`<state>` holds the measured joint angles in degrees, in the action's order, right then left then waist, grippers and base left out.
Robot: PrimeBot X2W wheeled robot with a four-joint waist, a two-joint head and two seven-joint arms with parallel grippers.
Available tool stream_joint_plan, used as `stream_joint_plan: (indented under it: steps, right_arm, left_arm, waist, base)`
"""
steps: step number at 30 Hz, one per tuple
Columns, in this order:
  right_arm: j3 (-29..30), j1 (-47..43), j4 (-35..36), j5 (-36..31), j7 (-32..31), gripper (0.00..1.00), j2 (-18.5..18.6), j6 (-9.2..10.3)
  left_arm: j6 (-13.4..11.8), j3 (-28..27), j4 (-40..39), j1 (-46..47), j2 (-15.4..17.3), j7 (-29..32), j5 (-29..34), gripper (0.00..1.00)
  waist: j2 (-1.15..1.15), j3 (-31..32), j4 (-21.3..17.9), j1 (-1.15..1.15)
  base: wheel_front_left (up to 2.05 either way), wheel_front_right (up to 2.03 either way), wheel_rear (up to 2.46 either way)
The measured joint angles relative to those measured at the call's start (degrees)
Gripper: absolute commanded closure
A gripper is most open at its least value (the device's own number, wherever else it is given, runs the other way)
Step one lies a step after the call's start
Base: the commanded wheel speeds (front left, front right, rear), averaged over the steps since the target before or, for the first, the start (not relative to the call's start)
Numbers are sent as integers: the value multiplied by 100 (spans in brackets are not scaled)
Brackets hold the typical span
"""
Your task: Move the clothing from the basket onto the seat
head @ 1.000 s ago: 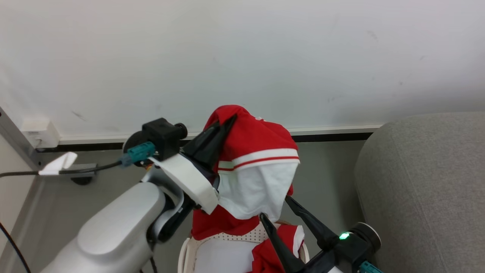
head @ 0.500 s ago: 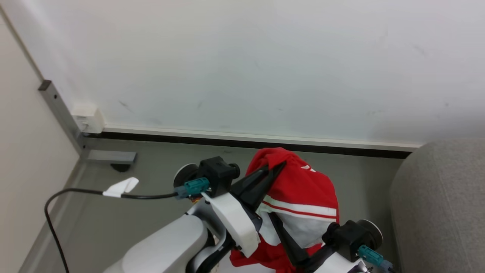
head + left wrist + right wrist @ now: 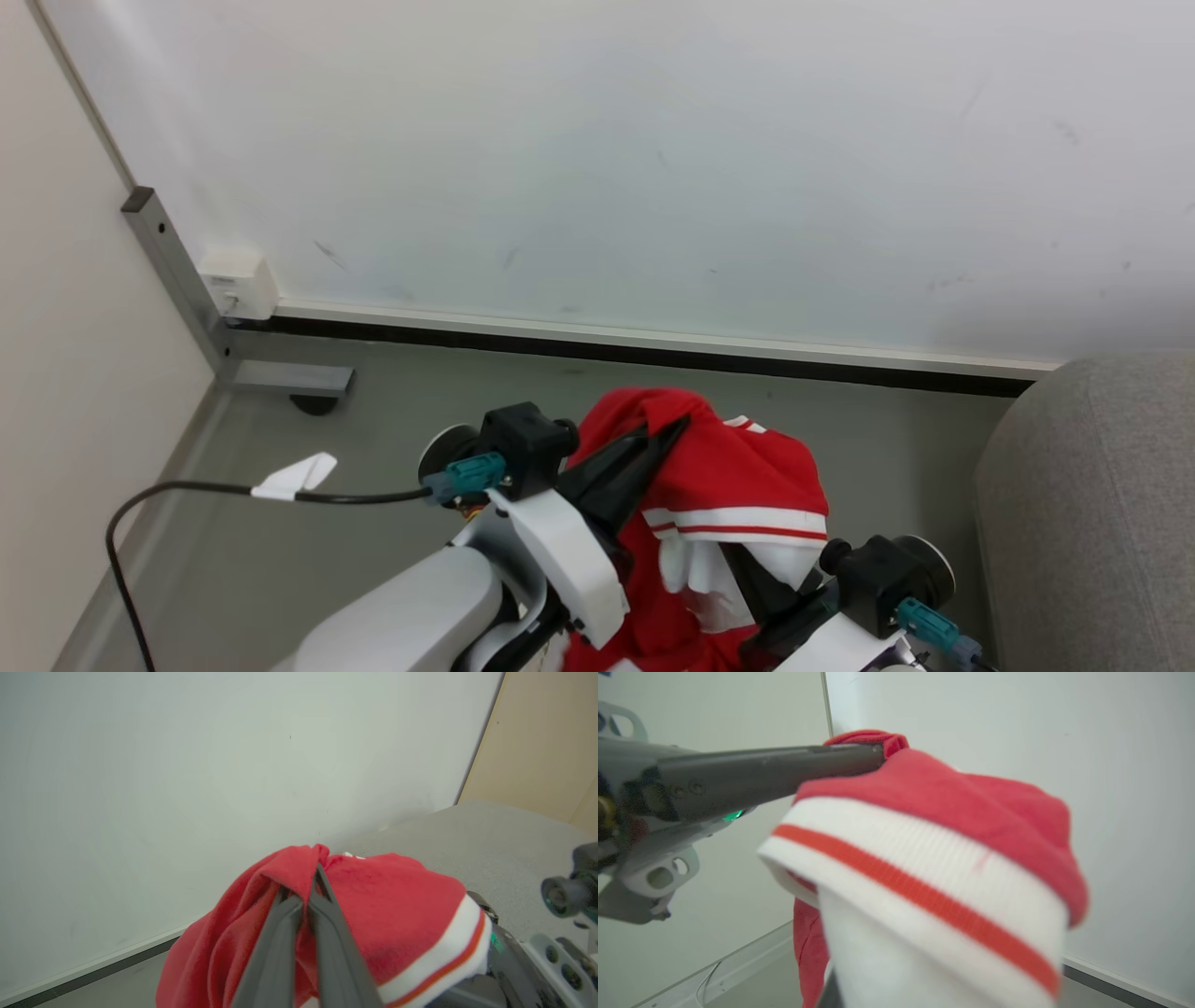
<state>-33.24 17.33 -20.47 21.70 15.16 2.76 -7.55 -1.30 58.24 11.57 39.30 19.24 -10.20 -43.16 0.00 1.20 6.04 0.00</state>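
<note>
One pale wall (image 3: 653, 140) stands behind everything we see, and it meets a grey floor (image 3: 448, 401) along a dark skirting strip. At the floor's right edge sits the grey sofa (image 3: 1092, 504), of which we see one rounded end.

The red clothing (image 3: 738, 462) hangs in the air above the floor. It is left of the sofa and apart from it, held up between the two arms. Red cloth drapes over the top, a white cuff band with a red stripe runs across below it, and a white panel falls under that.

The left gripper (image 3: 317, 872) has its two dark fingers pressed together on a red fold at the very top of the bundle, and the cloth falls away on both sides of them. The right gripper (image 3: 761, 583) comes in from the lower right. Its fingers are closed and their tips are buried in the white panel, which bunches around them, so we read it as clamped on the clothing there.

A black cable (image 3: 187, 490) loops from the left wrist out over the floor toward its left edge, carrying a small white tag (image 3: 294, 476). In the floor's far left corner we see a grey metal bracket (image 3: 280, 378) at the wall's foot, with a small white box (image 3: 238, 280) above it.
</note>
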Motion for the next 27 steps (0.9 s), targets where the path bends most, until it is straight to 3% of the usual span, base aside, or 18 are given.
stream_joint_plan:
  steps: [9, 10, 11, 12, 13, 20, 27]
  right_arm:
    - [162, -108, 265, -98, 0, 100, 1, 0]
    - [181, -112, 287, -105, 0, 100, 1, 0]
    - [201, -120, 310, -114, 0, 100, 0, 0]
    - [227, -126, 332, -126, 0, 100, -1, 0]
    - [267, -130, 352, -156, 0, 100, -1, 0]
    - [649, -149, 485, -391, -2, 100, 0, 0]
    - [1066, -183, 793, -614, -2, 100, 1, 0]
  left_arm:
    - [-43, -19, 121, -96, 96, -107, -24, 100]
    - [-44, -20, 114, -96, 93, -133, -24, 89]
    - [-45, -23, 104, -95, 91, -144, -23, 68]
    - [-45, -26, 89, -95, 86, -158, -23, 24]
    - [-42, -26, 66, -95, 80, -183, -22, 0]
    - [3, -34, -189, -168, 132, -311, 68, 0]
    - [8, -103, -505, -304, 287, -431, 266, 0]
  waist:
    - [0, -29, -141, 0]
    - [0, -31, -156, 0]
    - [0, -33, -173, 0]
    - [0, -35, -191, 0]
    - [0, -38, -213, 0]
    - [0, -77, -473, 0]
    - [0, -148, -1002, 0]
  base:
    - [0, 0, 0]
    - [0, 0, 0]
    - [0, 0, 0]
    - [0, 0, 0]
    - [0, 0, 0]
    - [0, 0, 0]
    - [0, 0, 0]
